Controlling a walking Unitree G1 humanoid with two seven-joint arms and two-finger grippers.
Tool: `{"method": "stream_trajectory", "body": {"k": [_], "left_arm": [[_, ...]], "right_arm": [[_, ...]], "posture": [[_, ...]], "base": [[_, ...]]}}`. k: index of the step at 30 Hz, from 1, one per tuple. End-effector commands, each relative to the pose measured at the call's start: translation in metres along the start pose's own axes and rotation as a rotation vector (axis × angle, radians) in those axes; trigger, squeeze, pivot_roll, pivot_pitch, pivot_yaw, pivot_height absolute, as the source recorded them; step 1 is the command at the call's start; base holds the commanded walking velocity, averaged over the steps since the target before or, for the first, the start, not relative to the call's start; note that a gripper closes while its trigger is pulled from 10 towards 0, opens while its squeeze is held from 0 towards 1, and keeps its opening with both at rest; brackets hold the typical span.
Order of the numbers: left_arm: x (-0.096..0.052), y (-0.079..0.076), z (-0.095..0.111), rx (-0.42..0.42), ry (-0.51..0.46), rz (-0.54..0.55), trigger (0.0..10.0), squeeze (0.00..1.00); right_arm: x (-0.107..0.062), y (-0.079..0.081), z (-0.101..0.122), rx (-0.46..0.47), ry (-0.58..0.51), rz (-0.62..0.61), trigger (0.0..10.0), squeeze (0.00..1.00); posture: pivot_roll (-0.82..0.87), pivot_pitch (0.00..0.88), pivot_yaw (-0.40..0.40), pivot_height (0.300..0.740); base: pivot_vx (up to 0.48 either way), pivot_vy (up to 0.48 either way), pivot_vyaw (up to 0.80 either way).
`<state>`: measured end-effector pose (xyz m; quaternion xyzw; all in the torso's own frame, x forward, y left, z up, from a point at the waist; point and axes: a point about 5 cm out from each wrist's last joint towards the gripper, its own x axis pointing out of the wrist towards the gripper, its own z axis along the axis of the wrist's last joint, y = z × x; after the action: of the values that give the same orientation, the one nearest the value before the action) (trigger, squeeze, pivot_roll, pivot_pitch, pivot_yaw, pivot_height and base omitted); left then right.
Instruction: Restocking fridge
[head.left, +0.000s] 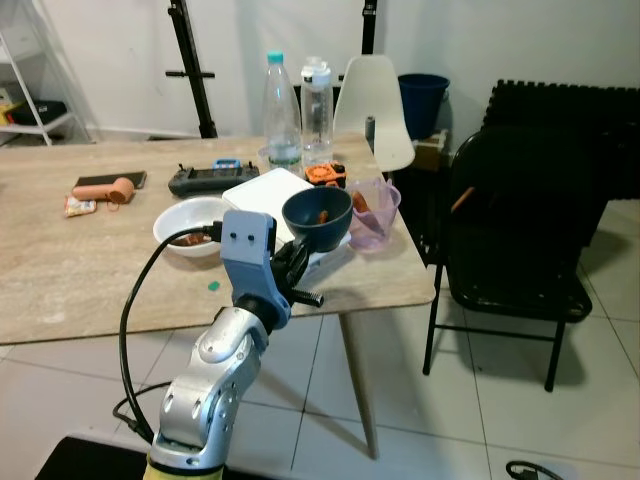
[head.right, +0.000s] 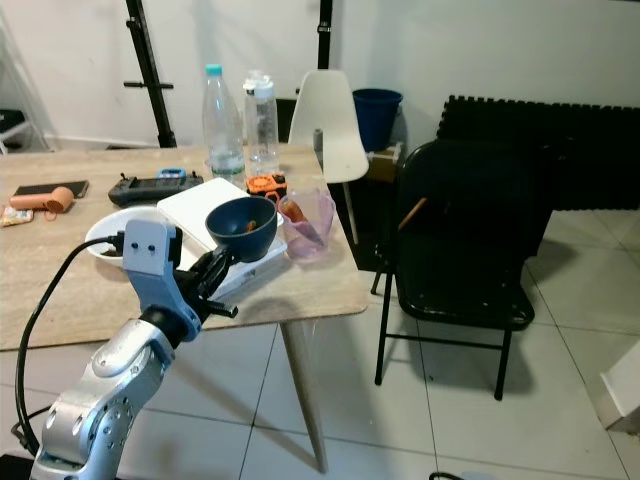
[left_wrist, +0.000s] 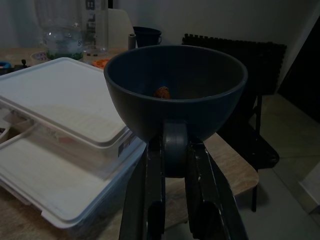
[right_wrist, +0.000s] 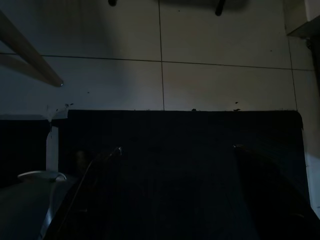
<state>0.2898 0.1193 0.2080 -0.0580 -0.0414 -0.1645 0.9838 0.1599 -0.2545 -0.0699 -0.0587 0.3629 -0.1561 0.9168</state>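
My left gripper (head.left: 300, 264) is shut on a dark blue bowl (head.left: 317, 218), pinching a rounded tab at the bowl's near side (left_wrist: 175, 145). The bowl is held upright, just above the near corner of stacked white lidded containers (left_wrist: 55, 100) on the beige table (head.left: 60, 280). A small orange piece of food (left_wrist: 161, 92) lies inside the bowl. In the dark right wrist view my right gripper (right_wrist: 177, 148) hangs idle with its fingers apart, over a black mat and tiled floor.
Behind the bowl stand a purple cup (head.left: 376, 216), two clear bottles (head.left: 282, 100) and a small orange item. A white bowl (head.left: 188, 226) and a black controller (head.left: 205, 179) lie to the left. A black folding chair (head.left: 520, 230) stands right of the table; a white chair (head.left: 372, 100) stands behind it.
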Motion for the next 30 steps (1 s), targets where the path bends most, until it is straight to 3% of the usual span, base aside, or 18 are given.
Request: {"method": "stream_trajectory", "body": {"k": [1, 7, 30], "left_arm": [[-0.0007, -0.0005, -0.0013, 0.0, 0.004, 0.0, 10.0, 0.0], [-0.0005, 0.0003, -0.0026, 0.001, 0.01, 0.005, 10.0, 0.0], [-0.0001, 0.001, -0.0062, 0.008, 0.023, 0.008, 10.0, 0.0]], "right_arm": [[-0.001, -0.0009, -0.0034, 0.005, 0.014, -0.007, 10.0, 0.19], [-0.0011, -0.0006, -0.0039, 0.015, 0.019, -0.008, 10.0, 0.18], [-0.0012, -0.0031, -0.0055, 0.022, 0.03, -0.019, 10.0, 0.18]], "posture": [[-0.1, 0.08, 0.006, 0.74], [-0.1, 0.079, 0.006, 0.74], [-0.1, 0.076, 0.005, 0.74]], "base": [[0.0, 0.0, 0.0], [0.0, 0.0, 0.0], [0.0, 0.0, -0.78]]}}
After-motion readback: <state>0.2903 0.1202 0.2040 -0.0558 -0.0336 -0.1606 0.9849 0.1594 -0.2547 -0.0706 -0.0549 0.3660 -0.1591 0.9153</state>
